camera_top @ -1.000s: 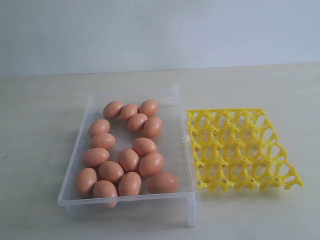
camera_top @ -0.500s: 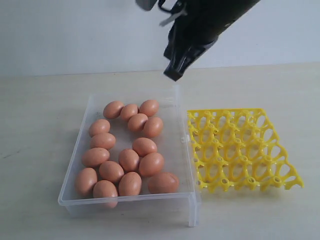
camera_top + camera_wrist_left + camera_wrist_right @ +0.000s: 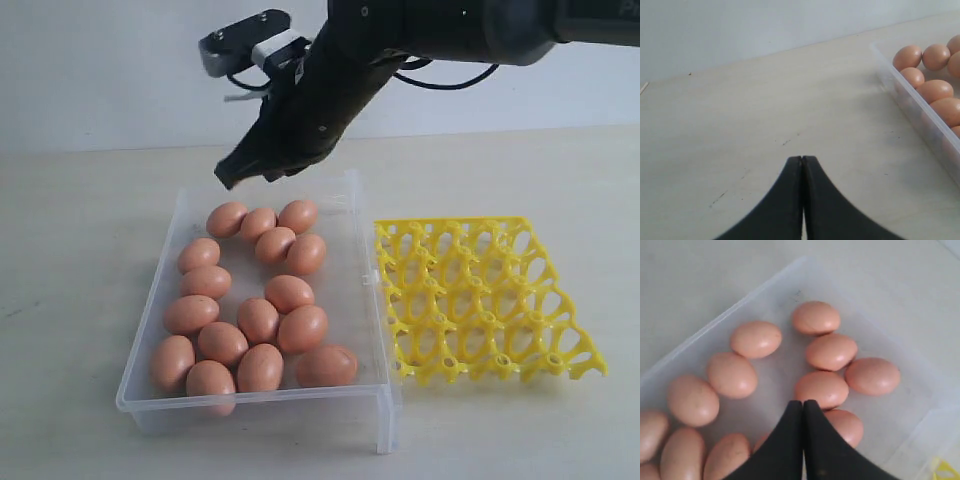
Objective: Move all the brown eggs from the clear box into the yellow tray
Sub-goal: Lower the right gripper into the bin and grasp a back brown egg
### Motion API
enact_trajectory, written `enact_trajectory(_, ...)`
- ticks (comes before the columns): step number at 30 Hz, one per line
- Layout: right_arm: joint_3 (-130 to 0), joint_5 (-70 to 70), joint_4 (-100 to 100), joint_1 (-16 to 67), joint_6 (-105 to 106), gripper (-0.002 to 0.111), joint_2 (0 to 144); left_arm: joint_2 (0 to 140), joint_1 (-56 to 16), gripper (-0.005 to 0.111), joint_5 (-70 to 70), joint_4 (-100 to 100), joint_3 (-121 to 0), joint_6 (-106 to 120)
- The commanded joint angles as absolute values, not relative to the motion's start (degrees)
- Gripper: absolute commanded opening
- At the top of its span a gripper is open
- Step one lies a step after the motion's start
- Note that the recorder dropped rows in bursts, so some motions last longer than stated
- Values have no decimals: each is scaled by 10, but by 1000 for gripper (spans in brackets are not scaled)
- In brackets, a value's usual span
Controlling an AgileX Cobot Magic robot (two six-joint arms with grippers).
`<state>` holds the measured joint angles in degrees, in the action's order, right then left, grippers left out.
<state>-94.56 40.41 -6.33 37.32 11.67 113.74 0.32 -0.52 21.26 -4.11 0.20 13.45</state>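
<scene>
Open tabletop [image 3: 80, 260] left of clear box [image 3: 300, 405] rim

Pale worktop [image 3: 70, 300] against a plain wall [image 3: 100, 70].
The beige surface is matte, with a few small dark scuff marks [image 3: 785, 142] in the left wrist view; the wall is bare, whitish-grey, evenly lit.

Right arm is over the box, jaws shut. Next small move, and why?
Probably open the right gripper before descending. Its jaws are pressed together above a cluster of brown eggs, so it cannot straddle one yet. Every egg lies in the clear box; the yellow tray has none.
</scene>
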Motion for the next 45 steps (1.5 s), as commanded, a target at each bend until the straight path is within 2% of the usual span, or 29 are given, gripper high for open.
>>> enact_trajectory(1, -1009, 486, 17, 369, -6, 12, 1167, 0, -6, 0, 208, -42, 0, 134)
enact_trajectory(5, -1045, 571, 8, 358, -134, 38, 1200, 0, -6, 0, 208, -42, 0, 134)
enact_trajectory(9, -1045, 573, 17, 351, -267, 58, 1219, 0, -6, 0, 208, -42, 0, 134)
enact_trajectory(19, -1045, 530, -72, 351, -384, 59, 1269, 0, -6, 0, 208, -42, 0, 134)
enact_trajectory(26, -1045, 523, 12, 346, -480, 59, 1281, 0, -6, 0, 208, -42, 0, 134)
enact_trajectory(45, -1049, 482, 20, 339, -517, 59, 1330, 0, -6, 0, 208, -42, 0, 134)
